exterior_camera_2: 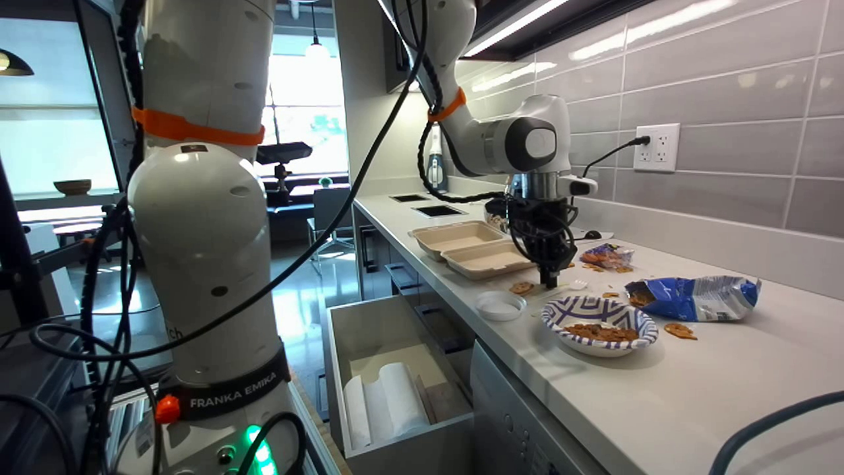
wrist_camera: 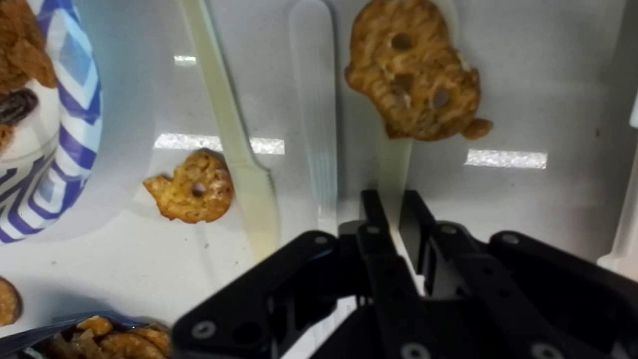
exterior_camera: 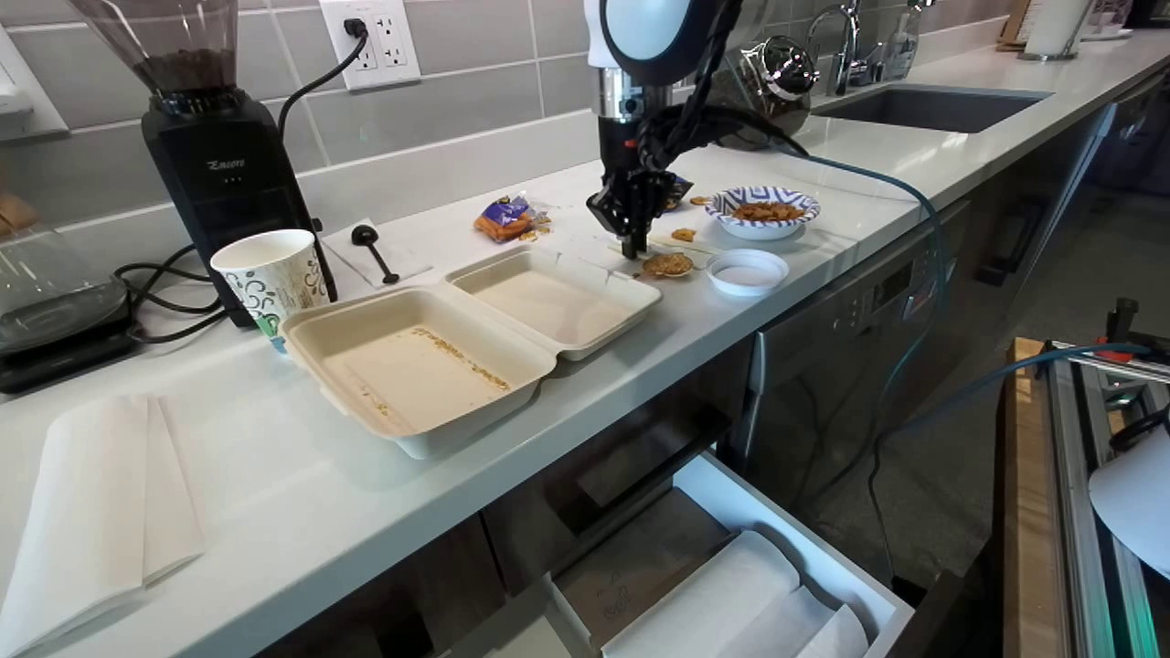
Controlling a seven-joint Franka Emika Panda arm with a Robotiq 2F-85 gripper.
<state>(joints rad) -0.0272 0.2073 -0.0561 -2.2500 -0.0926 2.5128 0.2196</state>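
Observation:
In the wrist view my gripper (wrist_camera: 391, 197) is shut on the cream handle (wrist_camera: 393, 167) of a utensil, one finger on each side. A large brown cracker (wrist_camera: 423, 85) lies over that utensil's far end; a pale rounded edge behind it looks like a spoon's bowl. To the left are a clear plastic utensil (wrist_camera: 314, 89), a cream knife (wrist_camera: 232, 134) and a smaller cracker (wrist_camera: 194, 189) touching the knife. Both exterior views show the gripper (exterior_camera: 632, 249) pointing straight down at the counter, near the cracker (exterior_camera_2: 521, 288). From outside, the handle is mostly hidden.
A patterned bowl (exterior_camera_2: 599, 313) of flakes and a small white dish (exterior_camera: 748, 274) stand close by. An open takeout box (exterior_camera: 411, 375) lies beyond. Snack bags (exterior_camera_2: 699, 298) sit toward the wall. A cup (exterior_camera: 274, 274) and coffee grinder (exterior_camera: 228, 174) stand further along. Below, a drawer (exterior_camera_2: 409, 455) is pulled out.

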